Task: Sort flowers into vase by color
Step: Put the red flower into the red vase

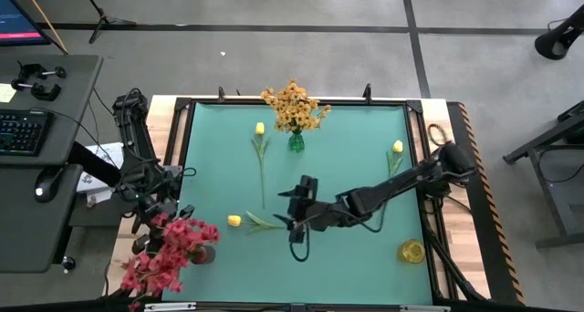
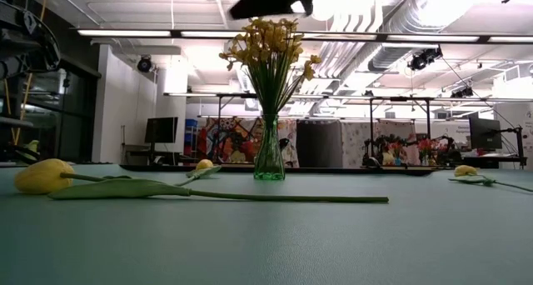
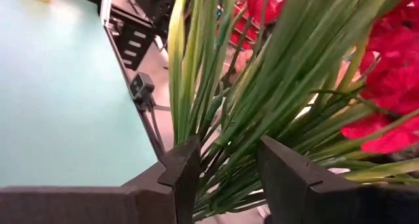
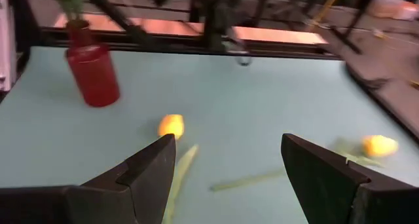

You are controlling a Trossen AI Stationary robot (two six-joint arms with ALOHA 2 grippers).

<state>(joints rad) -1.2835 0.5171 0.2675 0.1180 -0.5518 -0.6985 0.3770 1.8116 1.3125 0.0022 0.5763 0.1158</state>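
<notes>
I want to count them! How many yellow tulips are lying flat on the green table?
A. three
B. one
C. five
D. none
A: the high view shows three yellow tulips lying on the mat, one near the green vase, one by the right gripper, and one on the right side.

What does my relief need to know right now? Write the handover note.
Left claw: open around the red flowers' stems, in the red vase at the table's near-left corner.
Right claw: open, empty, above the near yellow tulip.
Done: orange sprays stand in the green vase; red flowers are in their vase.
Left: three yellow tulips lie on the mat, the others at and. The yellow vase holds nothing.
</notes>
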